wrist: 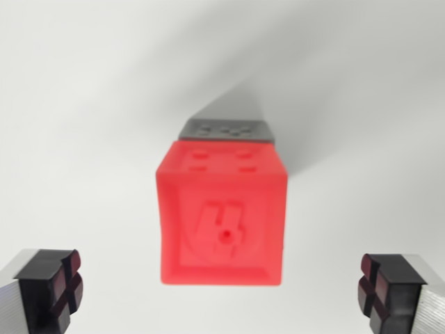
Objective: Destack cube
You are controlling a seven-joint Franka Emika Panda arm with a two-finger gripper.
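Note:
A red cube point(221, 212) fills the middle of the wrist view, its near face marked with an embossed figure and a small hole. Just behind it a grey cube point(227, 129) shows only its top face with small recesses; whether the red cube rests on it or stands in front of it cannot be told from this angle. My gripper point(222, 296) is open. Its left finger point(52, 289) and right finger point(386, 292) stand wide apart at the bottom corners, on either side of the red cube and nearer the camera, touching nothing.
The cubes sit on a plain white surface point(83, 104). A grey shadow point(306, 90) stretches from the cubes toward the upper right.

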